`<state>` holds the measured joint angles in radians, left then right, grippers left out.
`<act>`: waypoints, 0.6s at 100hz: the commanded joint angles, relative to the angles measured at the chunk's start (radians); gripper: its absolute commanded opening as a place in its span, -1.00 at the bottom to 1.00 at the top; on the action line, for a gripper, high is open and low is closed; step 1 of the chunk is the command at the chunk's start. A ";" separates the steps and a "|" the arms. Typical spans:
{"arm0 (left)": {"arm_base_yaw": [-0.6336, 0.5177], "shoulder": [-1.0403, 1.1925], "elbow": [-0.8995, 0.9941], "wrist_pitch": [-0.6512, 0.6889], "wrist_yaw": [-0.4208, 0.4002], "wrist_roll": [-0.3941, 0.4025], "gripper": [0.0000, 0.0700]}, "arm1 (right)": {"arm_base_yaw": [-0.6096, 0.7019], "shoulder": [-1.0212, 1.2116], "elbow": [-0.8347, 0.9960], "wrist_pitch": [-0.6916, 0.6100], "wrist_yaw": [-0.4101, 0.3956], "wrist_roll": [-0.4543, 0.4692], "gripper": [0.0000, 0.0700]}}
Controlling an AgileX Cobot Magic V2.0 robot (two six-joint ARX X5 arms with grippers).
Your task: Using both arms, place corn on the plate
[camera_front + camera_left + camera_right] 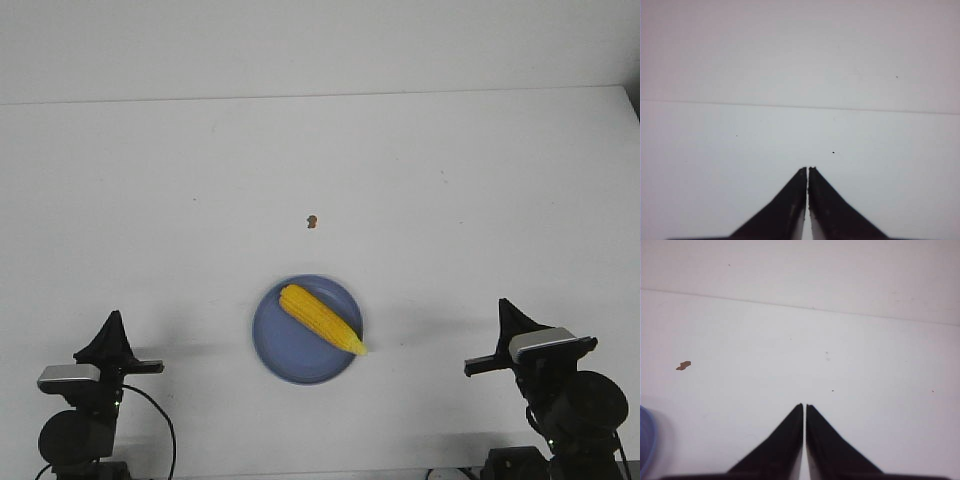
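Corn lies on the plate — brown speck beyond; both hands pressed together, well apart from it.

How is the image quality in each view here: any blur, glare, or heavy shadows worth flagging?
Front view: even, diffuse light, no glare; the corn and plate are sharp, and faint shadows fall beside both arms. Left wrist view: soft and low in contrast, the left gripper has blurred edges. Right wrist view: similarly soft around the right gripper; the brown speck is fairly clear.
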<state>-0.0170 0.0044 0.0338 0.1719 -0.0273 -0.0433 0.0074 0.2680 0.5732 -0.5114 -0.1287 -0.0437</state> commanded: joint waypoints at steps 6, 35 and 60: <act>0.001 -0.002 -0.020 0.010 0.000 0.002 -0.97 | 0.000 0.001 0.010 0.010 0.002 0.014 -0.97; 0.001 -0.002 -0.020 0.010 0.000 0.002 -0.97 | 0.000 0.001 0.010 0.010 0.002 0.014 -0.97; 0.001 -0.002 -0.020 0.010 0.000 0.002 -0.97 | -0.002 -0.021 0.008 0.020 0.054 0.008 -0.97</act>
<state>-0.0170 0.0044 0.0338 0.1715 -0.0273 -0.0433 0.0071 0.2600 0.5732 -0.5102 -0.0994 -0.0441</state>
